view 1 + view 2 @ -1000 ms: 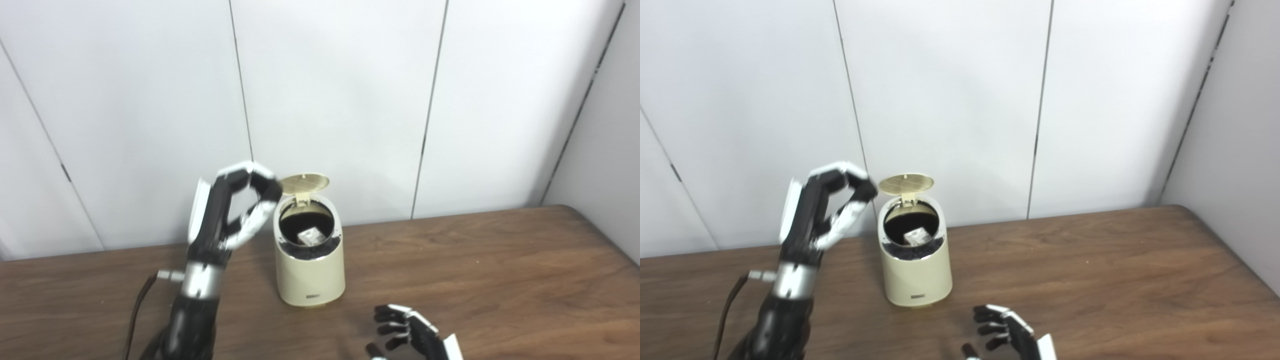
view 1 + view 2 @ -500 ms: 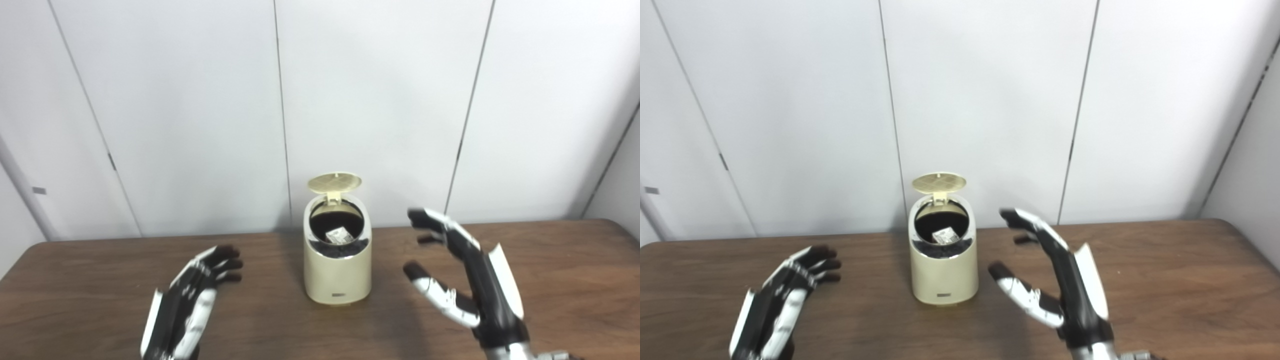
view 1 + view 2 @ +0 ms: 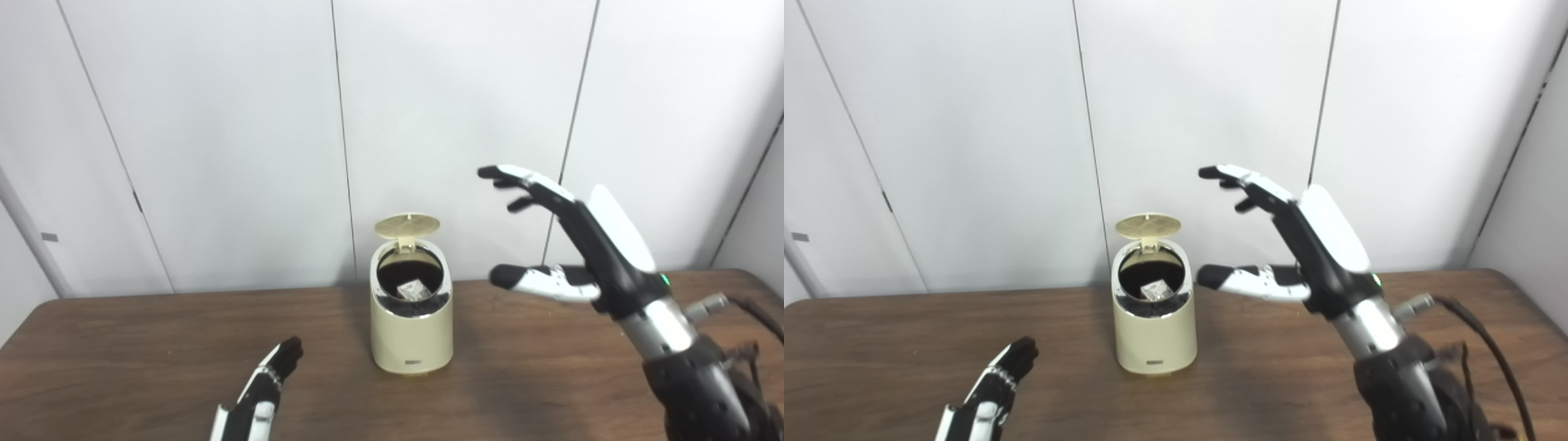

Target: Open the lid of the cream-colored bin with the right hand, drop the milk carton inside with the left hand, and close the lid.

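Cream plastic makes up the bin (image 3: 411, 331), which stands upright on the table (image 3: 551, 380), toward its back edge and close to the wall (image 3: 245, 122). Its round lid (image 3: 407, 225) is tipped up on the rear hinge and stands open, with a fine grid pattern showing on the face turned toward the cameras. The mouth below is dark, apparently lined in black, with a shiny rim around it. Inside, low in the opening, lies the carton (image 3: 412, 288), pale and tilted; it carries some print, but the marks are too small to read. A small dark label (image 3: 414, 362) sits low on the front of the bin, and its writing cannot be made out either.

To the right of the bin and well above the table, the right hand (image 3: 572, 236) is raised. It holds nothing: the fingers (image 3: 520, 180) are spread and reach toward the wall at a height above the lid, while the thumb (image 3: 539, 280) juts out leftward toward the bin, level with its upper part and short of touching it. A small green light shows near the wrist.

Near the bottom edge, to the left of the bin and apart from it, the left hand (image 3: 260, 392) hovers low over the wood. Its fingers lie straight and close together, pointing up and right toward the bin, and it is empty.

White panels with dark seams form the wall behind.
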You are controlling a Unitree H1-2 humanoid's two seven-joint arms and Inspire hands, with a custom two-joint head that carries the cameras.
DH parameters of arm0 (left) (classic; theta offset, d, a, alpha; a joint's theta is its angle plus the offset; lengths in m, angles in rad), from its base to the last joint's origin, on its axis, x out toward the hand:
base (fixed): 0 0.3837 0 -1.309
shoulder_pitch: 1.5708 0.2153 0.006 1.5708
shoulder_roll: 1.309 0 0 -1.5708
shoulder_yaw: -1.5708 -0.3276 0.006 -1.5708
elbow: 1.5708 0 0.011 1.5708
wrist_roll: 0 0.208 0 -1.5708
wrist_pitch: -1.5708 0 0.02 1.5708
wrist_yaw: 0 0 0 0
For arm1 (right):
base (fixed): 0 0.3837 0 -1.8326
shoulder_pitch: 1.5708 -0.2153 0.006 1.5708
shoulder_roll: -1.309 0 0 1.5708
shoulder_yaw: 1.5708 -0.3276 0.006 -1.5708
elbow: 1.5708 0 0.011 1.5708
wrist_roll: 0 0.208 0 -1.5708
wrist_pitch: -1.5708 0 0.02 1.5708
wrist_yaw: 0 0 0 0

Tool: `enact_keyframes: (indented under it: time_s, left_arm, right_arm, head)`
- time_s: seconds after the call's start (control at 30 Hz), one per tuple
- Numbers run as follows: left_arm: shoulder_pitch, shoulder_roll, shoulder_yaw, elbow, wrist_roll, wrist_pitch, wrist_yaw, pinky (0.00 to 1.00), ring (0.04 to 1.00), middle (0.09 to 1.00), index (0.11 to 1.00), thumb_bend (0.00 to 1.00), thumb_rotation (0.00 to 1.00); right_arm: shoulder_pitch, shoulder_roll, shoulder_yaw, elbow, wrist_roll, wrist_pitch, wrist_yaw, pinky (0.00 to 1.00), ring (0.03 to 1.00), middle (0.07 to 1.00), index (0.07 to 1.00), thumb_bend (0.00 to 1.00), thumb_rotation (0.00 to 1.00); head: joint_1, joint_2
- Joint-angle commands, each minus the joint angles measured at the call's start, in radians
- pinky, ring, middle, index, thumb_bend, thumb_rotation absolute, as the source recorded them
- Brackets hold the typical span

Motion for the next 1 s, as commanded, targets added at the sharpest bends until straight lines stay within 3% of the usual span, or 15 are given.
enact_keyframes:
  time_s: [0.0,0.17,0.4,0.5,0.73,0.97]
  left_arm:
    - [0.041,-0.02,-0.007,0.043,0.02,0.001,0.001,0.96,0.924,0.925,0.913,0.2,1.0]
    - [0.037,-0.041,-0.003,0.05,0.093,-0.011,0.018,0.91,0.892,0.903,0.898,0.24,1.0]
    - [0.024,-0.058,-0.001,0.067,0.139,-0.009,0.025,0.86,0.871,0.886,0.886,0.25,0.99]
    - [0.019,-0.061,0.0,0.079,0.122,-0.016,0.018,0.85,0.867,0.882,0.881,0.26,0.91]
    - [0.02,-0.064,-0.001,0.074,0.109,0.004,0.01,0.83,0.874,0.886,0.881,0.28,0.86]
    - [0.017,-0.063,-0.003,0.082,0.094,-0.006,-0.001,0.83,0.875,0.889,0.88,0.27,0.83]
  right_arm:
    - [-0.091,-0.024,0.009,-0.001,-0.027,0.012,0.026,0.78,0.884,0.883,0.883,0.76,0.89]
    - [-0.214,-0.043,0.067,0.113,-0.086,0.017,0.077,0.78,0.888,0.884,0.882,0.72,0.82]
    - [-0.32,-0.048,0.153,0.283,-0.159,-0.022,0.098,0.81,0.921,0.902,0.893,0.76,0.83]
    - [-0.363,-0.038,0.185,0.358,-0.17,-0.033,0.11,0.83,0.94,0.908,0.896,0.77,0.83]
    - [-0.411,-0.016,0.231,0.445,-0.205,-0.003,0.146,0.89,0.962,0.916,0.893,0.76,0.79]
    - [-0.449,-0.008,0.279,0.511,-0.254,0.027,0.213,0.91,0.972,0.916,0.897,0.79,0.84]
  head:
    - [0.002,-0.003]
    - [0.005,-0.005]
    - [0.015,-0.011]
    - [0.015,-0.012]
    - [0.017,-0.013]
    - [0.017,-0.013]
